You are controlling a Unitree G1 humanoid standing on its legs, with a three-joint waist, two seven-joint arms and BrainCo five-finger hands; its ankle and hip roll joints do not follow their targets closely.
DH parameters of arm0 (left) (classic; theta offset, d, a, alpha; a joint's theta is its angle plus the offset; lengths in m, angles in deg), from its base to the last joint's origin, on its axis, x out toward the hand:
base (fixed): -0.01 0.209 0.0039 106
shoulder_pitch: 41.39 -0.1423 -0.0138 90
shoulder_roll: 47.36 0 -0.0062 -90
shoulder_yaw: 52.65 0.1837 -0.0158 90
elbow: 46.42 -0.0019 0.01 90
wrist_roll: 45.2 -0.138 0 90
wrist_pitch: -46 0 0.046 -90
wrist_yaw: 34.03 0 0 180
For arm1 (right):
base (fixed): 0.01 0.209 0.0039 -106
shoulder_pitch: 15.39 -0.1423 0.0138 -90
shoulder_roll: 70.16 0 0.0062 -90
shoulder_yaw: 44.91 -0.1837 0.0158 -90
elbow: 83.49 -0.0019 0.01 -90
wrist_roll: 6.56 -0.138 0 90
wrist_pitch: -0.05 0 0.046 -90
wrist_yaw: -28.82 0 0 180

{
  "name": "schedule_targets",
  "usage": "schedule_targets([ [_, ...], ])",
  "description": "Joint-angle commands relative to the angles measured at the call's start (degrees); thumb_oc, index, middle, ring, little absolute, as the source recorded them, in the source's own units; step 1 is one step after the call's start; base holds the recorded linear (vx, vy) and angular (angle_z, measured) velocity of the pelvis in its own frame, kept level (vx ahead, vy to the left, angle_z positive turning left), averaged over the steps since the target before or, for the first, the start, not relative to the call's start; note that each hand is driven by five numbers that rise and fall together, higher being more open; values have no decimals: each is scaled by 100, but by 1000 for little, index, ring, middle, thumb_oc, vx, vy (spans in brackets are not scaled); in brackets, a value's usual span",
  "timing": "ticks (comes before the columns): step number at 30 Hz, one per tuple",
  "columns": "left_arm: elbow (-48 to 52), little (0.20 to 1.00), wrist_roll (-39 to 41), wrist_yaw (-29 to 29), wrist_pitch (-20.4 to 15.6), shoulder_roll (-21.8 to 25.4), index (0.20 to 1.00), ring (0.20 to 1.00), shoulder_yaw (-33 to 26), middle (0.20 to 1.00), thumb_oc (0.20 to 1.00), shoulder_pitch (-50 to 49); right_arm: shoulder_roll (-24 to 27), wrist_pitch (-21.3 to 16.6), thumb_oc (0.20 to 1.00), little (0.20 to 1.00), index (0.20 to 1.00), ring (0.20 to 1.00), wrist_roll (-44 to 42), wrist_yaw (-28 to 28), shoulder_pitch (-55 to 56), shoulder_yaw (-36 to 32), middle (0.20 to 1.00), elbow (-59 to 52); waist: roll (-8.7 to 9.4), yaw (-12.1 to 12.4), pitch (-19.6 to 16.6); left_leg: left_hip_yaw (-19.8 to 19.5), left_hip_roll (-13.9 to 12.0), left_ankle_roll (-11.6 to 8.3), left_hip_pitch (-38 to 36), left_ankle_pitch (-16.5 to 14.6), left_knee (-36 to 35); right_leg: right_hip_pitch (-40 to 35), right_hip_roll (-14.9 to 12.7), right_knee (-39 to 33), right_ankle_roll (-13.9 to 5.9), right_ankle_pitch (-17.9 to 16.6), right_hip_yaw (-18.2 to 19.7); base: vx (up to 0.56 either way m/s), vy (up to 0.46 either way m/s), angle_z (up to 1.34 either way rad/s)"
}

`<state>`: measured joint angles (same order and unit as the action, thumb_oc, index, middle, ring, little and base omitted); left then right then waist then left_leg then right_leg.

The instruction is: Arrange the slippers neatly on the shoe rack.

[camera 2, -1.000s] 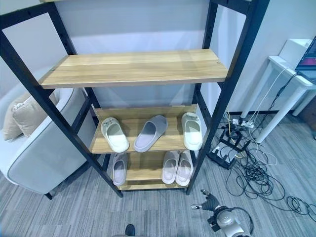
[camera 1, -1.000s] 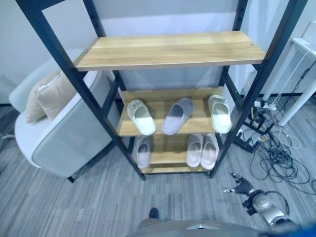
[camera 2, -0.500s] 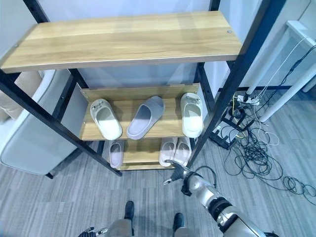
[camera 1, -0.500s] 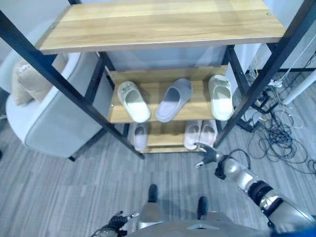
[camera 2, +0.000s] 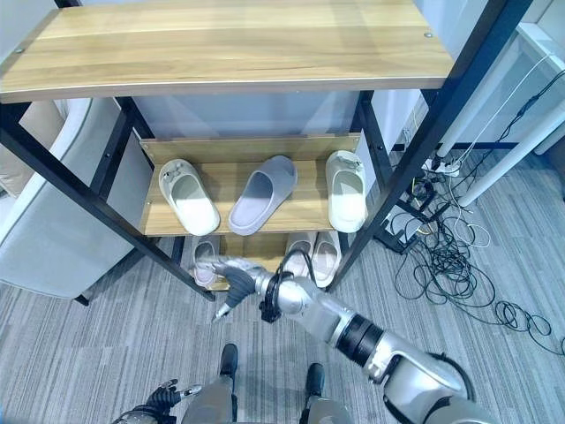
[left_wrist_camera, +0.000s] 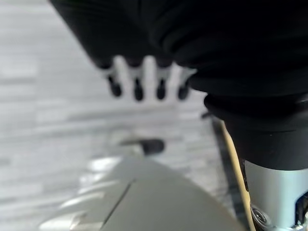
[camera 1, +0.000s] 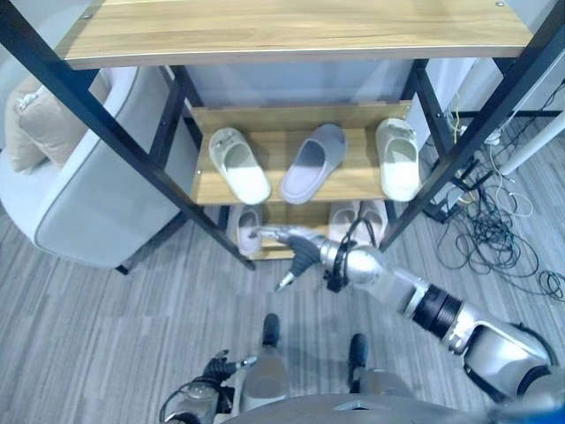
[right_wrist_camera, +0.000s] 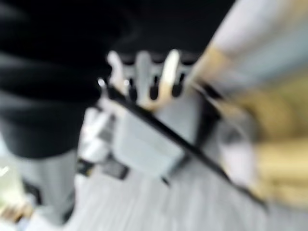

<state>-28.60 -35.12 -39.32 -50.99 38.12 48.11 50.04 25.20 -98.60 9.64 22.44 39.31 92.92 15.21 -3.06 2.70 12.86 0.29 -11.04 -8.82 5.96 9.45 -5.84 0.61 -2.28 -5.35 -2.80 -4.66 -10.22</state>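
Left eye view: right hand [camera 1: 296, 246], fingers spread and empty, near lone bottom-shelf slipper [camera 1: 249, 228]; grey slipper [camera 1: 312, 162] askew, unsorted.

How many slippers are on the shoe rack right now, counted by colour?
Cream slippers, middle shelf: 2, one at the left and one at the right.
Grey slipper, middle shelf: 1.
Pale slippers, bottom shelf: 3, a single one at the left and a pair at the right.
Total: 6
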Motion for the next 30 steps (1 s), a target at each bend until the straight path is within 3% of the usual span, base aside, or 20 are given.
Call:
schedule_targets([
  [1,-210,1000,-70,-154,-109,-4,1000,1000,427,1000,1000,442,105,-406,1000,1000,1000,1000,458,577,-420,-280,1000,-483,177,100,350,103,202,316,-109,-603,423,459,-764,1140,-515,756,210,11,-6,-10],
  [3,-118,1000,-122,-200,-147,-11,1000,1000,463,1000,1000,403,430,-481,1000,1000,1000,1000,1205,916,-582,-387,1000,-787,187,96,342,114,185,309,-102,-597,407,467,-754,1138,-522,762,193,7,-6,-5],
  [4,-60,1000,-155,-260,-191,-27,1000,1000,494,1000,1000,379,779,-448,1000,1000,1000,1000,1898,1388,-629,-582,1000,-927,192,90,339,115,180,309,-94,-592,393,480,-744,1136,-533,758,194,0,0,0],
  [7,-41,1000,-165,-298,-199,-35,1000,1000,525,1000,1000,365,930,-424,1000,1000,1000,1000,2088,1597,-551,-726,1000,-1031,187,95,332,115,175,308,-93,-588,381,480,-742,1129,-538,758,184,0,0,0],
  [10,163,1000,-251,-329,-250,4,1000,1000,597,1000,1000,244,1598,-47,1000,1000,1000,1000,2806,2257,-483,-1336,1000,-654,173,84,320,54,174,315,-35,-572,350,513,-746,1123,-557,750,136,3,-4,-1],
  [14,46,1000,-412,-327,-260,61,1000,1000,537,1000,1000,212,1997,155,1000,1000,1000,1000,3177,2719,-398,-1669,1000,-211,169,123,297,0,181,312,-1,-576,333,515,-751,1104,-568,758,86,10,-7,7],
  [17,19,1000,-564,-373,-288,105,1000,1000,543,1000,1000,167,2125,280,1000,1000,1000,1000,3287,2860,-507,-1675,1000,209,166,165,285,-41,182,306,39,-576,336,511,-756,1071,-576,747,39,0,0,0],
  [30,14,1000,-473,-508,-356,262,1000,1000,781,1000,1000,357,1584,432,1000,1000,1000,1000,2267,3144,-1846,-1456,1000,1278,219,429,494,-192,230,290,430,-524,428,723,-785,1039,-575,662,-47,-9,5,6],
])
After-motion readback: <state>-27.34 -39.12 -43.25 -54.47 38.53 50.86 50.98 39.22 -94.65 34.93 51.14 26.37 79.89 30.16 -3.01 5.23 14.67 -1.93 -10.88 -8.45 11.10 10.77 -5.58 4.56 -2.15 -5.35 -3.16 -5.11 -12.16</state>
